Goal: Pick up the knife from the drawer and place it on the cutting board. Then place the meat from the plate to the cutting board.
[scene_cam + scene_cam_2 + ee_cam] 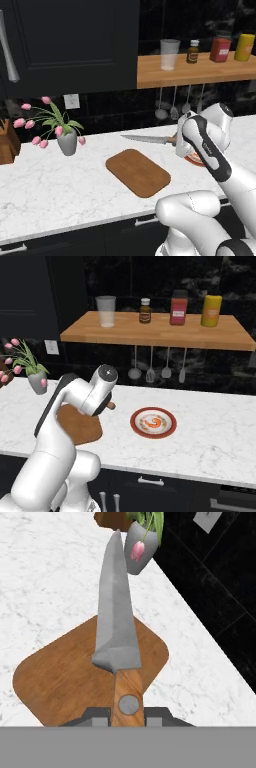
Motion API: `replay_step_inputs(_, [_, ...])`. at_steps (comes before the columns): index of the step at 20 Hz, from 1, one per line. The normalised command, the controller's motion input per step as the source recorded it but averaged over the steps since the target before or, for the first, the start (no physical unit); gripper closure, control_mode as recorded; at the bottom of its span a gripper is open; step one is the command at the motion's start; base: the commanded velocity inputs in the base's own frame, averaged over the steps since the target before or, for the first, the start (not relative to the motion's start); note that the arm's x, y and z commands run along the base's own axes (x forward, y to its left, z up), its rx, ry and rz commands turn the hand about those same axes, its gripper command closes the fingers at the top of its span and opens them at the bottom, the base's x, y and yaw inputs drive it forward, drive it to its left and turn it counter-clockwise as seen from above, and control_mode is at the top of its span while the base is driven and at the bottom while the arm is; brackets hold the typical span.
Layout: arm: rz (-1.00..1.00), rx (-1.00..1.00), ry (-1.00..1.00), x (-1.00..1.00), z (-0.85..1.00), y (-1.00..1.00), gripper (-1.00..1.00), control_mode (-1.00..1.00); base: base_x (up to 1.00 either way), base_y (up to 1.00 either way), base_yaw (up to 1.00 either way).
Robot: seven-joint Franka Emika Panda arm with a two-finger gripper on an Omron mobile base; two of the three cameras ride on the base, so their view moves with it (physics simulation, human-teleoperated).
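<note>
Holding the knife [116, 617] by its brown handle, jaws of the gripper [128, 712] closed on the wood near the rivet, blade level and stretched out ahead over the cutting board [138, 172]. Carried above the board, not yet resting on it, judging from the left base view, where the blade hangs clear above the marble countertop [60, 185] behind the board's far edge; probably kept flat so it can be lowered straight onto the wood. Point aimed toward the grey vase of pink tulips [66, 141], which stands beyond the board's far corner. Meat [156, 422] left lying on the plate [170, 430], to the right of the board, untouched, waiting for the second step. Fingertips largely cut off at the bottom of the hand view, so the exact hold on the handle hard to judge. From the right base view, knife and much of the board hidden behind the arm. Drawer closed under the countertop. Height of the blade over the board unclear.
</note>
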Motion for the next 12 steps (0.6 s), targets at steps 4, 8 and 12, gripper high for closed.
replay_step_inputs(4, [-0.17, 0.0, 0.17, 0.3, -0.44, 0.48, 1.0, -1.0, 0.0, 0.0, 0.0])
replay_step_inputs(8, [-0.29, 0.0, 0.15, 0.39, -0.57, 0.5, 1.0, -1.0, 0.0, 0.0, 0.0])
replay_step_inputs(12, [-0.39, 0.0, 0.13, 0.17, -0.48, 0.16, 1.0, -1.0, 0.0, 0.0, 0.0])
